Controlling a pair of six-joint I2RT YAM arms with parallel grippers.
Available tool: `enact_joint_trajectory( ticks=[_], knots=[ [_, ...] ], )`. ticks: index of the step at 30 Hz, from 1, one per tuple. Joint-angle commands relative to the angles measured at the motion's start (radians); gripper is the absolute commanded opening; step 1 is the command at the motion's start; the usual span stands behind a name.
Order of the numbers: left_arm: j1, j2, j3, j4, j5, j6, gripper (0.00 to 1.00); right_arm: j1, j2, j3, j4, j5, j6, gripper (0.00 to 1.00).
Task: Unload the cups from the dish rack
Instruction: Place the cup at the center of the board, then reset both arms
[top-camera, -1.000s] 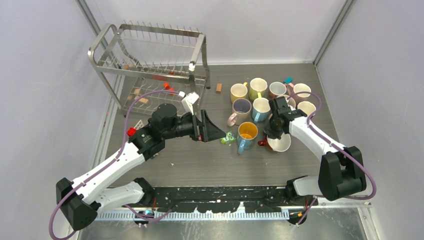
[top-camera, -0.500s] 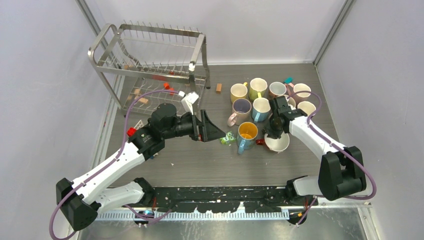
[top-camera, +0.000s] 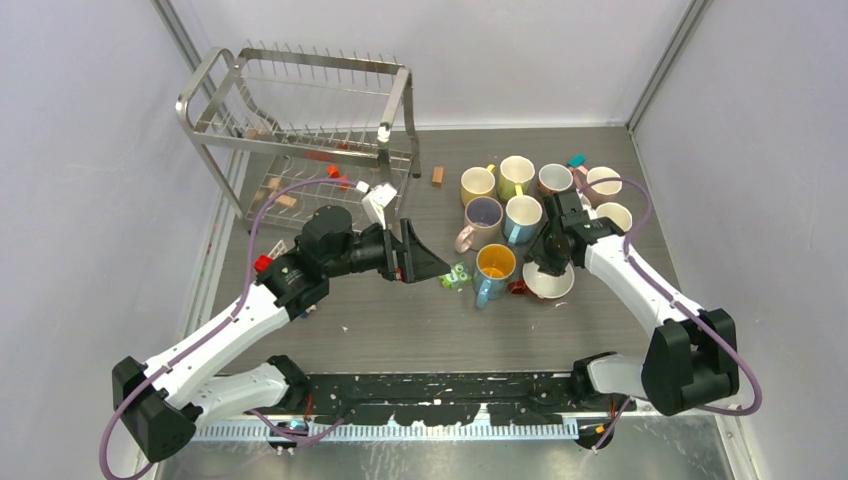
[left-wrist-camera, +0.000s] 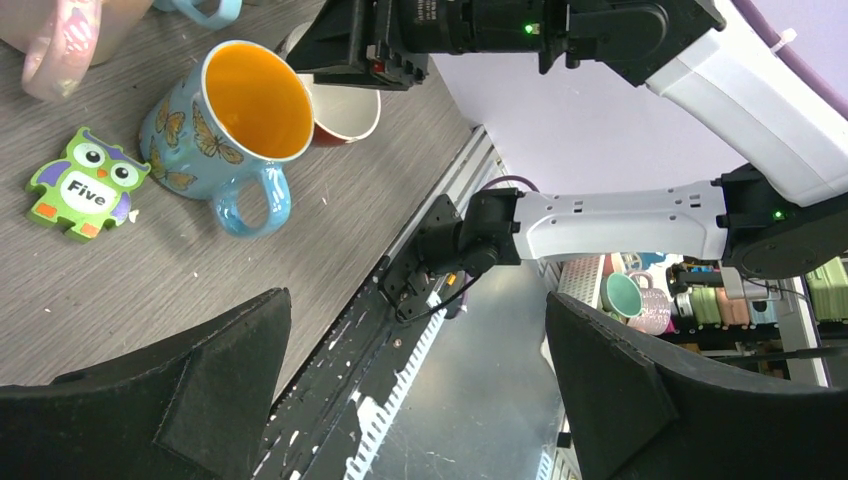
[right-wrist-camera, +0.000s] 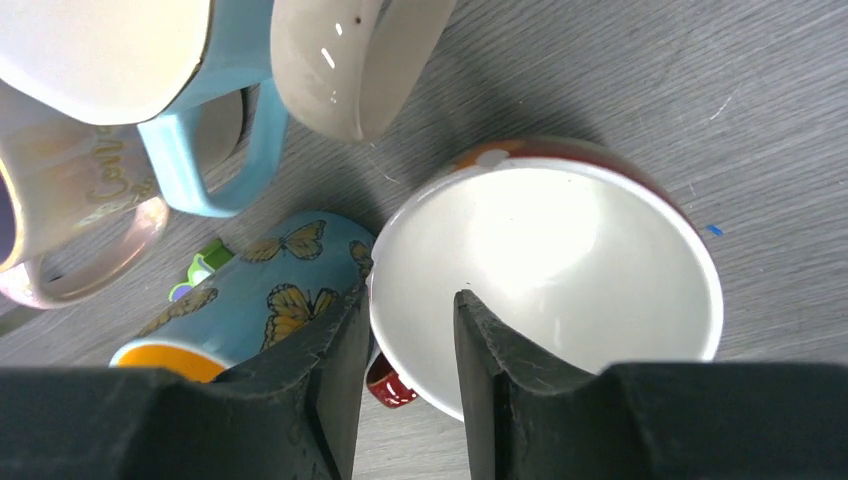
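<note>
Beside the other cups (top-camera: 521, 214) on the counter (top-camera: 400, 320), my right gripper (right-wrist-camera: 408, 305) stood parted astride the rim of the white cup (right-wrist-camera: 560, 260), my left gripper (left-wrist-camera: 417, 300) wide and empty; the dish rack (top-camera: 300, 125) showed no cups left.

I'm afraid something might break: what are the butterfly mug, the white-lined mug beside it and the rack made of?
The butterfly mug looks like glazed ceramic: thick wall, glossy orange inside, printed outside. The white-lined mug seems the same, its glaze catching glare. The dish rack appears to be polished metal wire and tube, shiny and silvery, probably steel.
</note>
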Motion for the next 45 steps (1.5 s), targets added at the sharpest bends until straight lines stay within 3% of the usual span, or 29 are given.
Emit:
enact_joint_trajectory(
  ticks=[1, 11, 19, 20, 21, 25, 33, 45],
  knots=[
    [0.011, -0.007, 0.030, 0.002, 0.018, 0.021, 1.00, 0.000, -0.064, 0.047, -0.038, 0.016, -0.016, 0.42],
    [0.020, -0.034, 0.083, -0.090, -0.021, 0.069, 1.00, 0.001, -0.192, 0.138, -0.143, 0.009, -0.044, 0.54],
    [0.020, -0.055, 0.146, -0.152, -0.072, 0.105, 1.00, 0.037, -0.282, 0.260, -0.122, -0.083, -0.080, 0.84],
    [0.020, -0.063, 0.153, -0.159, -0.080, 0.110, 1.00, 0.043, -0.287, 0.278, -0.111, -0.088, -0.083, 0.96],
    [0.020, -0.071, 0.159, -0.169, -0.089, 0.117, 1.00, 0.047, -0.292, 0.292, -0.100, -0.124, -0.089, 0.99],
    [0.020, -0.108, 0.215, -0.257, -0.157, 0.161, 1.00, 0.061, -0.302, 0.345, -0.057, -0.175, -0.105, 1.00],
    [0.020, -0.157, 0.364, -0.491, -0.444, 0.184, 1.00, 0.066, -0.318, 0.401, 0.071, -0.303, -0.119, 1.00],
    [0.020, -0.152, 0.436, -0.572, -0.544, 0.230, 1.00, 0.066, -0.314, 0.402, 0.130, -0.348, -0.133, 1.00]
  ],
)
